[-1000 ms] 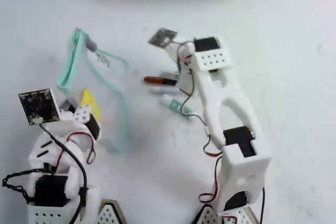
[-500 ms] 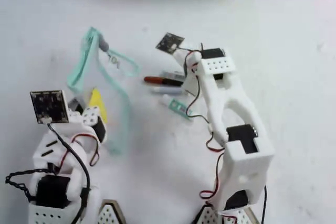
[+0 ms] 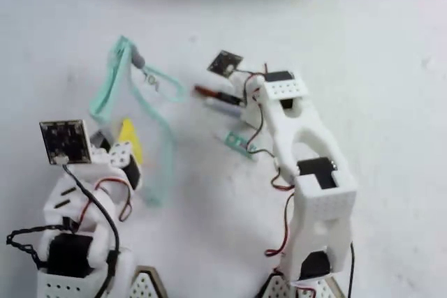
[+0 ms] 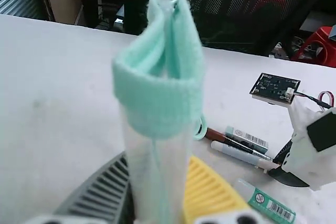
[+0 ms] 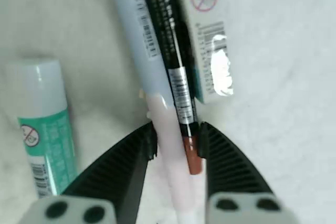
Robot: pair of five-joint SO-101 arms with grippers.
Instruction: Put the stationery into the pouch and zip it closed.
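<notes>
A clear pouch with mint-green trim stands held up at the left, and my left gripper is shut on its lower part between a grey and a yellow finger. Near the table's centre my right gripper is shut on two pens side by side: a white pen and a black pen with a red end. A small boxed item lies against the pens. A green-labelled glue stick lies apart on the table.
The pouch's zipper pull and a small ring hang at its far end. The white table has open room to the right and at the back. The right arm's body stretches from the front edge to the pens.
The right gripper has closed on the pens and turned them a little, so their left ends point farther back. The left arm shifted the pouch slightly right, then held still.
</notes>
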